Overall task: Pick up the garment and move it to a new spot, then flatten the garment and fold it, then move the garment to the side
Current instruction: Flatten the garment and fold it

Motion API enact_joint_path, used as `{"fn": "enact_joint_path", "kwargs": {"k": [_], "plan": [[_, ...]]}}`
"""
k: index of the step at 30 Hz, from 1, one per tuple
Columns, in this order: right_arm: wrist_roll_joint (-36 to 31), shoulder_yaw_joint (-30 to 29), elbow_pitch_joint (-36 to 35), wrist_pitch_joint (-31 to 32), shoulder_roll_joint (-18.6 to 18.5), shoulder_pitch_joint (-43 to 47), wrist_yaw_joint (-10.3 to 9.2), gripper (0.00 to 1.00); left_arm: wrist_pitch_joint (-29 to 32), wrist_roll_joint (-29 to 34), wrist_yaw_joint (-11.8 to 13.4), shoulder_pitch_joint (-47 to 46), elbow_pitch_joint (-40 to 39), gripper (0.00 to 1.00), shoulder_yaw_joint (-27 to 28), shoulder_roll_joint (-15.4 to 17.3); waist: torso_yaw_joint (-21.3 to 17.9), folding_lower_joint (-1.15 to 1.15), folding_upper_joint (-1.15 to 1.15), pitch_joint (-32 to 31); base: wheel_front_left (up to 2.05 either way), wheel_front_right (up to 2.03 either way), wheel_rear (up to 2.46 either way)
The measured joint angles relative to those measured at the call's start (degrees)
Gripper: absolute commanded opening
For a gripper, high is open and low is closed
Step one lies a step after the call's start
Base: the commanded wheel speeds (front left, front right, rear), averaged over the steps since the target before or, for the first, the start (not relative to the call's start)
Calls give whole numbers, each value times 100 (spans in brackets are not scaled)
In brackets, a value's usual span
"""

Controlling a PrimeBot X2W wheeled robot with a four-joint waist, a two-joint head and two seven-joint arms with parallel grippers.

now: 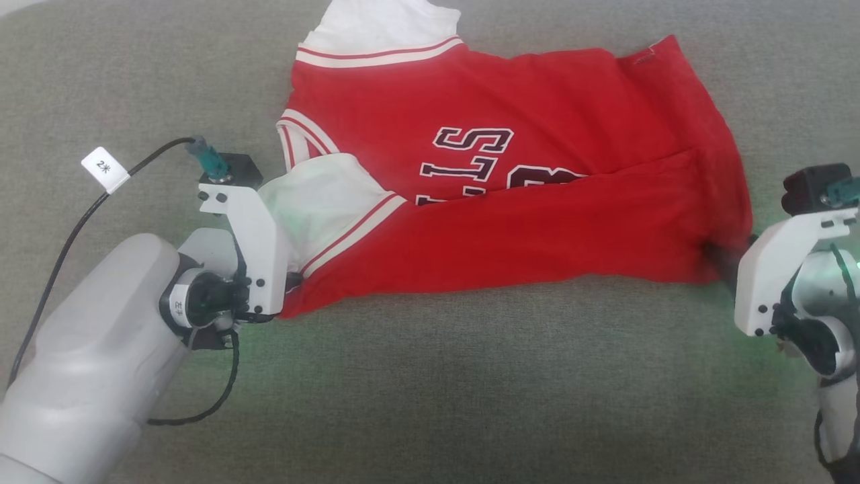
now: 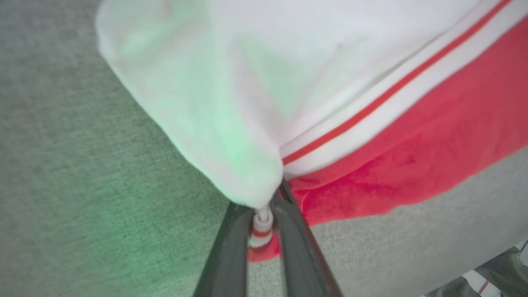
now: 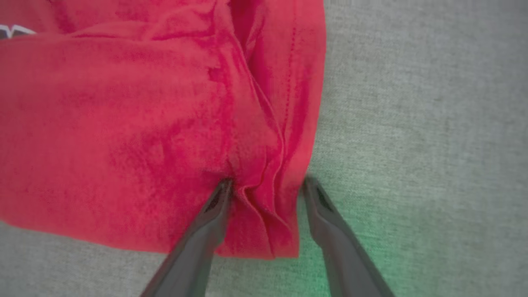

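Garment (image 1: 524, 228) mid-frame in head view on grey surface (image 1: 430, 376), long axis left-right, stretched between both grippers. Left gripper (image 2: 267, 202) clenched on striped cuff corner, lower left. Right gripper (image 3: 267, 183) splayed, straddling bunched red hem at right end, not yet pinched. Red body, white sleeves, near edge lapped over dark lettering.

Robot's left forearm (image 1: 87, 349): pale grey, smooth, rounded shell. Its wrist bracket (image 1: 259, 235): white, angular, small black screws; black joint behind w/ a white printed band (image 1: 176, 310). On top a black camera block (image 1: 242, 171), teal connector (image 1: 209, 160), thin black cable (image 1: 60, 255) w/ white tag (image 1: 105, 169) marked "2米". The right bracket (image 1: 772, 275): same white, black screws, black block & teal plug (image 1: 843, 191). The left gripper (image 2: 266, 206) & right gripper (image 3: 266, 183): long dark grey fingers, tapering.
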Motion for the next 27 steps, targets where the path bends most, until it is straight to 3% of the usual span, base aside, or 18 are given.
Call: {"fn": "enact_joint_path", "kwargs": {"k": [8, 15, 27], "plan": [[57, 40, 115, 19, -137, -157, 10, 0, -90, 47, -100, -52, 26, 0, -43, 3, 66, 0, 0, -49, 0, 0, 0], [190, 82, -79, 152, -394, -107, 9, 0, 29, 122, 22, -51, -275, 0, -101, 211, 81, 0, 0, -210, 0, 0, 0], [532, -75, -1205, 875, -872, 767, 10, 0, 519, 360, 669, 427, -2046, 0, -259, 1023, 135, 0, 0, -541, 0, 0, 0]]}}
